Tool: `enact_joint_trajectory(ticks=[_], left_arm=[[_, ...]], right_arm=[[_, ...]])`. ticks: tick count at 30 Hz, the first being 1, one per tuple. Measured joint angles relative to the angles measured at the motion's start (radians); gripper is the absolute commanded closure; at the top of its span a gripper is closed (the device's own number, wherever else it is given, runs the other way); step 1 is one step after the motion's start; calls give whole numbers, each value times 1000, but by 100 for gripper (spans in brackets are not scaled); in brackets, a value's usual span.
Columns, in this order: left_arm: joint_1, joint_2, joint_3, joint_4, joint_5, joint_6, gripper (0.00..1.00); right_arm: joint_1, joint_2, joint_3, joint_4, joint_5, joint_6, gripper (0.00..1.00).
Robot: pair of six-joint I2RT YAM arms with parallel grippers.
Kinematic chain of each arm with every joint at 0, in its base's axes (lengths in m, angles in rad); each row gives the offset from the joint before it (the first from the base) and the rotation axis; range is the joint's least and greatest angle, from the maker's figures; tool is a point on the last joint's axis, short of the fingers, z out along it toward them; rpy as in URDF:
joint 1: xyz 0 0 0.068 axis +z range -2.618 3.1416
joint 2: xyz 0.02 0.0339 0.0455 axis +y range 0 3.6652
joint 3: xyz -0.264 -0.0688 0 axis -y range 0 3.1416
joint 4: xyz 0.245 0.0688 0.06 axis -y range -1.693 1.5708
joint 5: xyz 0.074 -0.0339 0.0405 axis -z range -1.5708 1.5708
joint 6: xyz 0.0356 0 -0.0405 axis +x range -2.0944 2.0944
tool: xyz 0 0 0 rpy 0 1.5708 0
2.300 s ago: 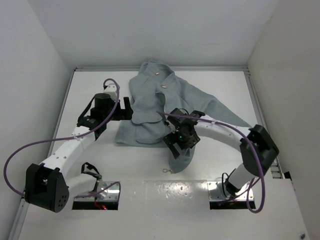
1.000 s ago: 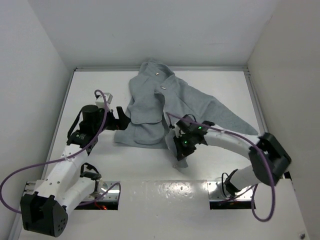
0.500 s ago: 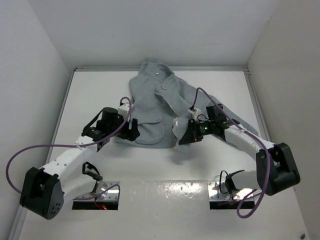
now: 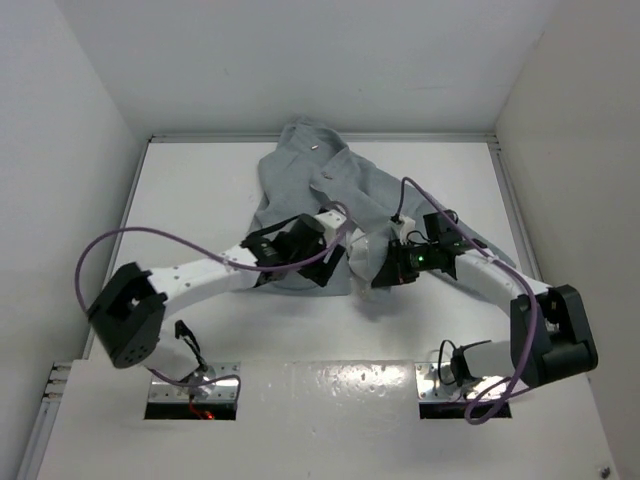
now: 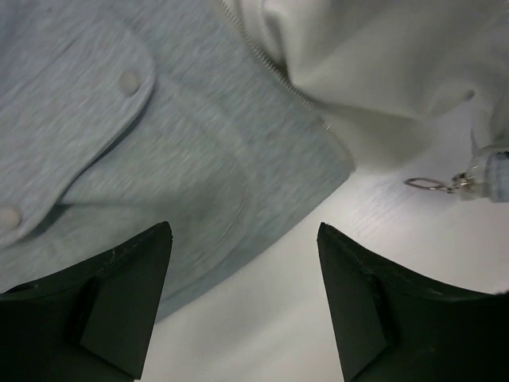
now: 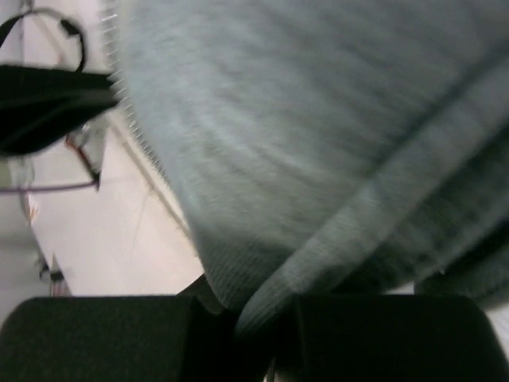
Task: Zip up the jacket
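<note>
The light grey jacket lies on the white table, collar at the back. My right gripper is shut on the jacket's right front panel and holds it turned over, so the white lining shows. My left gripper hovers open over the left panel's bottom corner, nothing between its fingers. The zipper teeth run along that panel's edge. A metal zipper pull ring hangs just right of the corner, above the table. A snap pocket flap lies to the left.
A grey sleeve stretches right behind the right arm. Purple cables loop over both arms. White walls close in the table on the left, back and right. The arm bases sit on the near ledge.
My left arm has swung right across the jacket's hem, its gripper now close beside the right gripper. The right gripper has closed on the panel and shifted slightly back.
</note>
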Motion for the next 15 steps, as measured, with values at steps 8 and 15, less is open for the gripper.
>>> enact_joint_trajectory(ticks=[8, 15], left_arm=[[-52, 282, 167, -60, -144, -156, 16], [-77, 326, 209, -166, -186, -308, 24]], right_arm=[[-171, 34, -23, -28, 63, 15, 100], [-178, 33, -22, -38, 78, 15, 100]])
